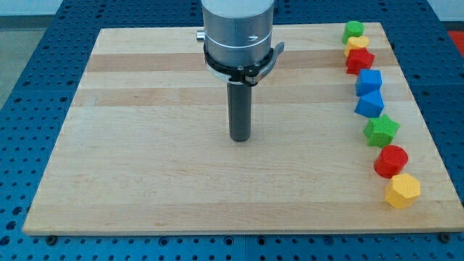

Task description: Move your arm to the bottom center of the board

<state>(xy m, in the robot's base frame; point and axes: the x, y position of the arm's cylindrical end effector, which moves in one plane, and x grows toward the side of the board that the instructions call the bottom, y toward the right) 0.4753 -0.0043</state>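
Note:
My tip rests near the middle of the wooden board, slightly left of centre, under the grey arm housing. It touches no block. Several blocks form a column along the view's right edge, far from my tip: a green block, a yellow block, a red block, a blue cube, a second blue block, a green star-shaped block, a red round block and a yellow hexagonal block.
The board lies on a blue perforated table that shows on all sides. The board's bottom edge runs along the view's bottom.

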